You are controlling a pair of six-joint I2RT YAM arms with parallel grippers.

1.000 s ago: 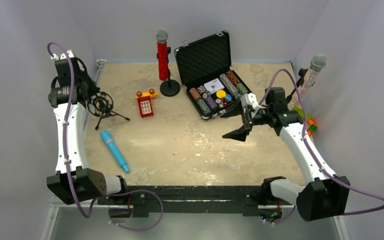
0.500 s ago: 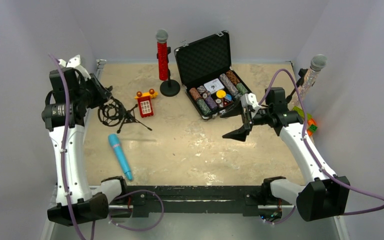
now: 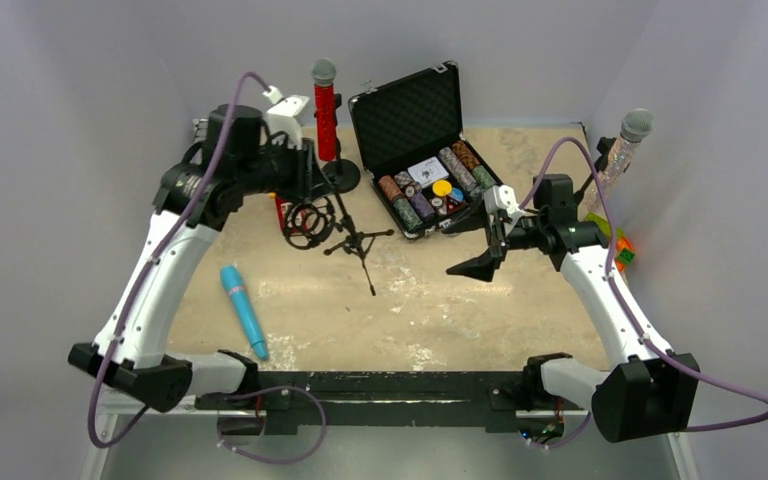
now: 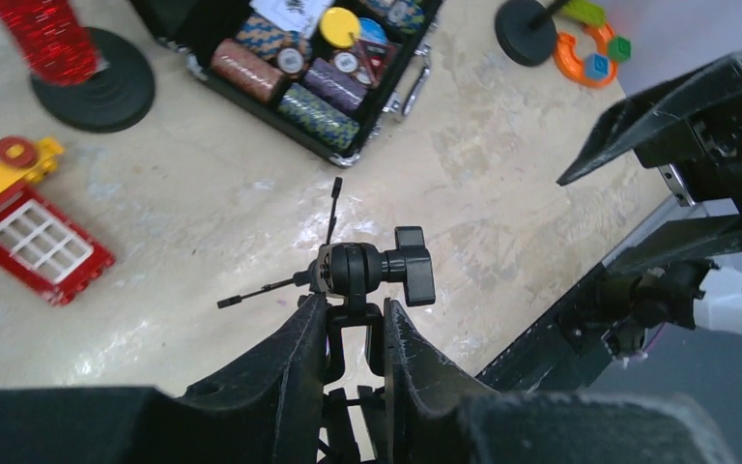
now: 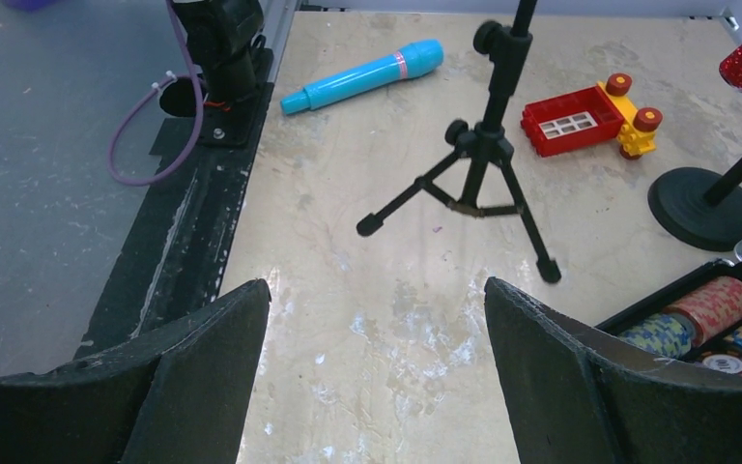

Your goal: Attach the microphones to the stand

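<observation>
My left gripper (image 3: 305,195) is shut on the upper bracket of a black tripod stand (image 3: 355,240) with a ring mount, held tilted over the table's middle back. In the left wrist view the fingers (image 4: 295,348) clamp the bracket below the tripod hub (image 4: 348,269). The light-blue microphone (image 3: 243,310) lies loose on the table at the front left, also in the right wrist view (image 5: 367,72). The red glitter microphone (image 3: 325,110) stands in a round-base stand. The silver glitter microphone (image 3: 625,150) sits in a stand at the right wall. My right gripper (image 3: 480,240) is open and empty.
An open black case (image 3: 415,120) of poker chips stands at the back centre. A red toy phone (image 4: 29,232) lies beside the red microphone's round base (image 4: 97,82). Coloured toys (image 3: 620,250) lie at the right wall. The right gripper's fingers (image 4: 676,116) show near the tripod.
My left arm has swung from the left wall towards the middle, carrying the tripod stand with it. The right arm has not moved; the blue microphone has shifted a little towards the front right.
</observation>
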